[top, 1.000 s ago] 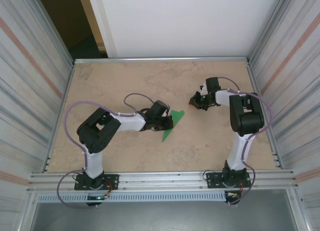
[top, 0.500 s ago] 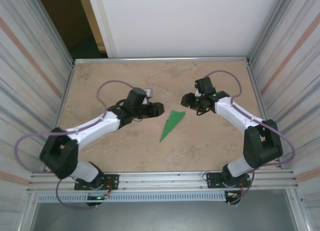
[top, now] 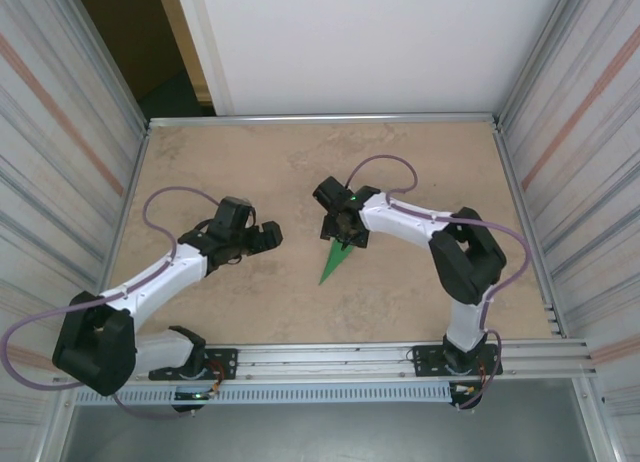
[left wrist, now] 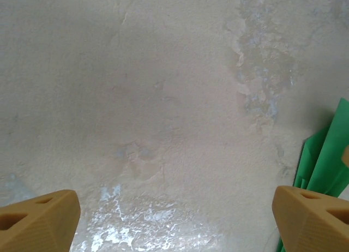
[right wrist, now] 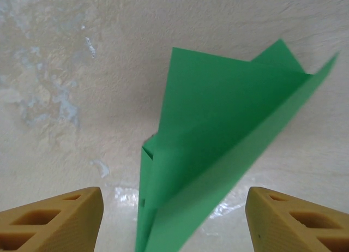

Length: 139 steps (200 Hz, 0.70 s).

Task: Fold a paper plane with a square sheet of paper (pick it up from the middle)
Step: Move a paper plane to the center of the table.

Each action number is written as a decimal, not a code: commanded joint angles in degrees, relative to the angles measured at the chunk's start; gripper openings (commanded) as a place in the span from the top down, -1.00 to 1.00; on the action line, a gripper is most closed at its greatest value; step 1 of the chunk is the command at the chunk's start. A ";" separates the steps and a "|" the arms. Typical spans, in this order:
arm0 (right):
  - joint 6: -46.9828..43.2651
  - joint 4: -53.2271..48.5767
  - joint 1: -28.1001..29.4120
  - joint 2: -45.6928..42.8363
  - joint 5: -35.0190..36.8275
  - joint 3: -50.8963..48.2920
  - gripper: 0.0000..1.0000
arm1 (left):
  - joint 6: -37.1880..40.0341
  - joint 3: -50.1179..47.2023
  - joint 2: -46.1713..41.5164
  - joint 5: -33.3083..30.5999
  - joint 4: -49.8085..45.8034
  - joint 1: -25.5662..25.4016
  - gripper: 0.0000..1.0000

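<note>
Paper plane: The green paper plane (top: 336, 260) lies on the table (top: 420, 162), near the middle. Its sharp tip points to the near edge. From the right wrist, one wing lifts up a little.
Right gripper: The right gripper (top: 343, 230) is over the wide back end of the plane. Its fingers are apart, with the plane between them. They are not squeezing it.
Left gripper: The left gripper (top: 262, 237) is off to the left, well apart from the plane. Its fingers are spread wide and hold nothing.
Step now: The plane looks folded. I think the right arm is about to take hold of it.
How to do it well: Come down straight. Put one finger on each side of the middle fold. Close softly so the wings do not crush. Keep the left arm out of the way.
What changed: A second ago the left gripper was shut, right at the plane, and the right one was close by too. Now the left one has moved away, and both have opened. The plane has stayed put.
</note>
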 commanded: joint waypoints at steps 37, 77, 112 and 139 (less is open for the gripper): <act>8.37 -7.31 0.74 1.05 4.88 0.46 -0.16 | 2.13 -1.69 0.58 -1.27 -0.07 0.42 -0.84; 10.31 -7.14 0.86 -0.53 5.10 -1.27 0.06 | 2.05 -1.27 2.72 -0.53 0.85 0.42 -0.83; 10.51 -6.79 0.81 -0.14 4.38 -1.62 0.38 | 1.92 -0.98 3.61 -0.47 1.12 0.42 -0.83; 10.31 -5.88 0.38 -0.82 4.21 -2.21 0.66 | 1.70 -0.79 3.68 -0.55 0.85 0.42 -0.83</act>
